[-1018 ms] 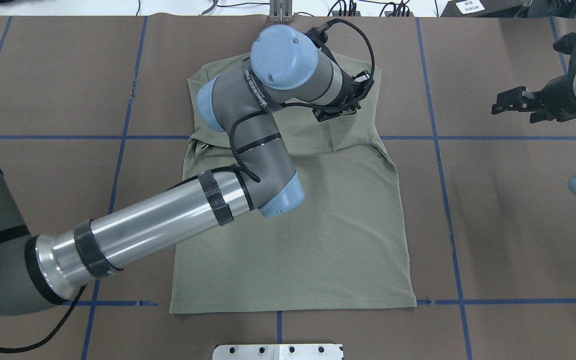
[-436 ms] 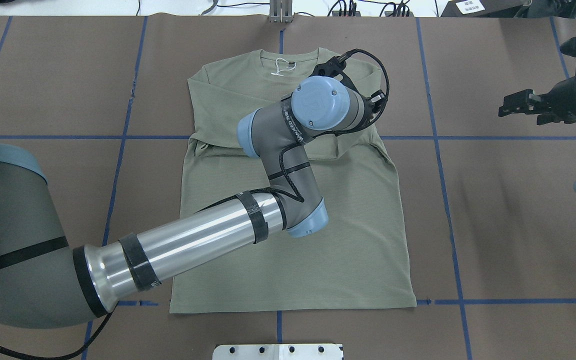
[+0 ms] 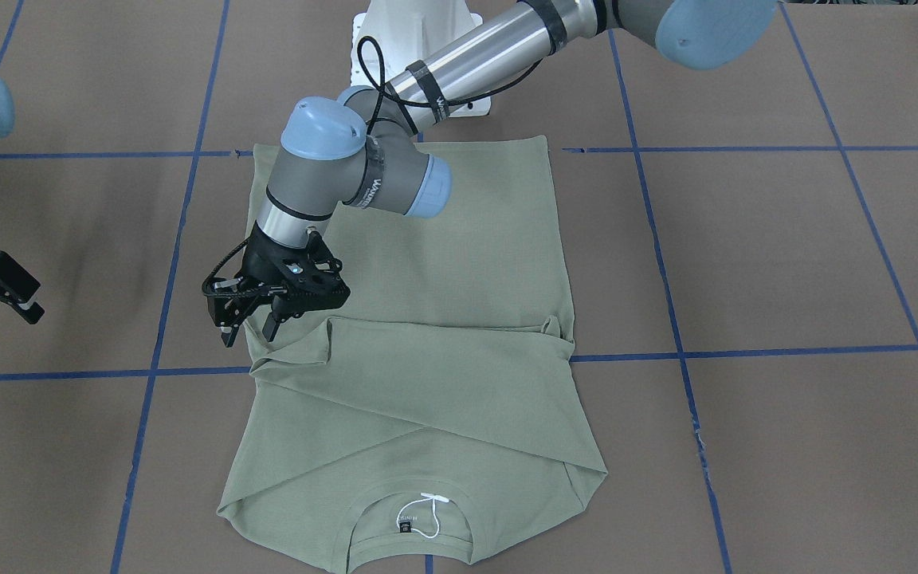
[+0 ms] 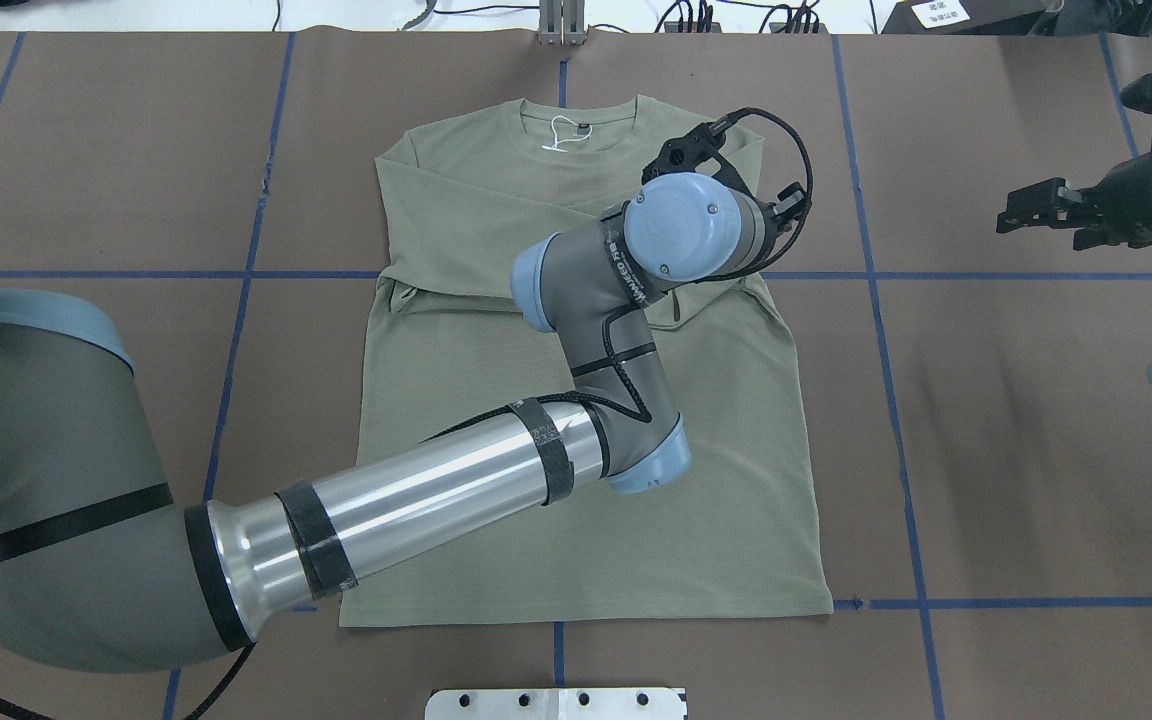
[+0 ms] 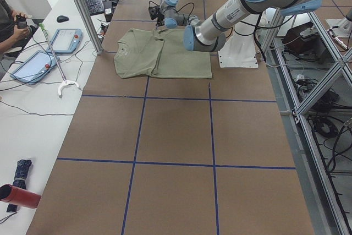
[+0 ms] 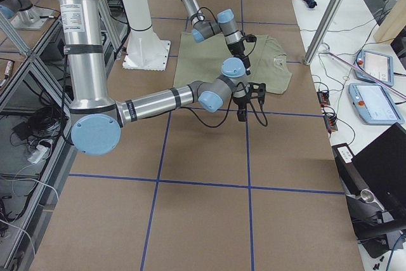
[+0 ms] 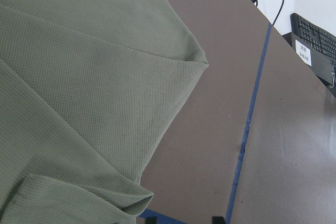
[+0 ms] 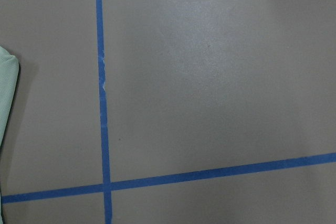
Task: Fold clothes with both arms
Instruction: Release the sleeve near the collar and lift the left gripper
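A sage-green long-sleeved knit shirt (image 4: 736, 520) lies flat with its sleeves crossed. The black two-finger left gripper (image 3: 248, 331) hangs at the shirt's side edge, fingers apart and empty. The right gripper (image 4: 1036, 222), well aside, is likewise spread.

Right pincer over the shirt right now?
No, in the overhead view the right pincer hangs over bare brown table, well off to the side of the shirt.

Shirt (image 4: 716, 480): sage green, fine waffle knit (white string loop (image 4: 561, 133) at neck). Bench (image 4: 1016, 450): brown, blue tape grid (image 4: 876, 300).
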Available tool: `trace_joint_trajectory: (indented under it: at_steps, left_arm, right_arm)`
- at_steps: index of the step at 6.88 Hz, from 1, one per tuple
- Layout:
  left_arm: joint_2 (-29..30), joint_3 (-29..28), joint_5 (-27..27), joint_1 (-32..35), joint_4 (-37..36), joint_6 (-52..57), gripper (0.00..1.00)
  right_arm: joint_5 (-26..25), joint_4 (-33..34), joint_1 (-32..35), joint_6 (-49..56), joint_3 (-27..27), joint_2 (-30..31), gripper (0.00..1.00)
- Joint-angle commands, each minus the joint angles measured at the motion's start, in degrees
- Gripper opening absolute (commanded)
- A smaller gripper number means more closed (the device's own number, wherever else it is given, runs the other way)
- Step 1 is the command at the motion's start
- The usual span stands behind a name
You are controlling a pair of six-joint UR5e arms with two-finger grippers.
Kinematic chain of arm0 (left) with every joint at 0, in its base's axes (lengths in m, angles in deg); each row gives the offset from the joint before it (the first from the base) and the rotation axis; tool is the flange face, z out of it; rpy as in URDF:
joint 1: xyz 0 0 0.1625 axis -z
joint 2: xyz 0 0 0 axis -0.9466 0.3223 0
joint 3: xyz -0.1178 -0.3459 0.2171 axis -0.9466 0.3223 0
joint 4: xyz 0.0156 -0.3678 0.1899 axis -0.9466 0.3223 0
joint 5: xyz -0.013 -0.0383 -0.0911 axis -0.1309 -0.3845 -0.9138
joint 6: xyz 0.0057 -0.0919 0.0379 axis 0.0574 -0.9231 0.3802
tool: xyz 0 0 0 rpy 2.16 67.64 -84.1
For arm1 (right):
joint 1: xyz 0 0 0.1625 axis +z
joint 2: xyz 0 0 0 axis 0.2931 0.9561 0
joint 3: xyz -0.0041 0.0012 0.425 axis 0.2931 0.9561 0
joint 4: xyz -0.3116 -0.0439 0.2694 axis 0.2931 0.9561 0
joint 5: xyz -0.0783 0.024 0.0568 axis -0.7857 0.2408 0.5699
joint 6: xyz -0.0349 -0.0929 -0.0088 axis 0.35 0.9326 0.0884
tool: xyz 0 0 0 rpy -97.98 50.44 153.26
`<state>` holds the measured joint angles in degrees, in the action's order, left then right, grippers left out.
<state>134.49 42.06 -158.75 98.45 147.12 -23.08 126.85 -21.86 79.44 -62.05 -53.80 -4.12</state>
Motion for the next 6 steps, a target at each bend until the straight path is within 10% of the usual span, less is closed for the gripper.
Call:
trace_joint_trajectory:
  at_steps: [1, 4, 6]
  left_arm:
    - [-1.1, 3.3, 0.2, -0.6, 0.4, -0.1, 0.69]
    - [-14.6, 25.9, -9.8, 1.8, -7.4, 0.8, 0.66]
    - [-28.3, 45.3, -12.4, 3.7, -11.8, 6.0, 0.65]
  right_arm:
    - [0.1, -0.1, -0.3, -3.1, -2.8, 0.9, 1.0]
    - [-2.4, -0.1, -10.5, -16.2, -10.3, 4.0, 1.0]
    - [-19.2, 0.3, -27.4, -36.6, -17.7, 4.2, 1.0]
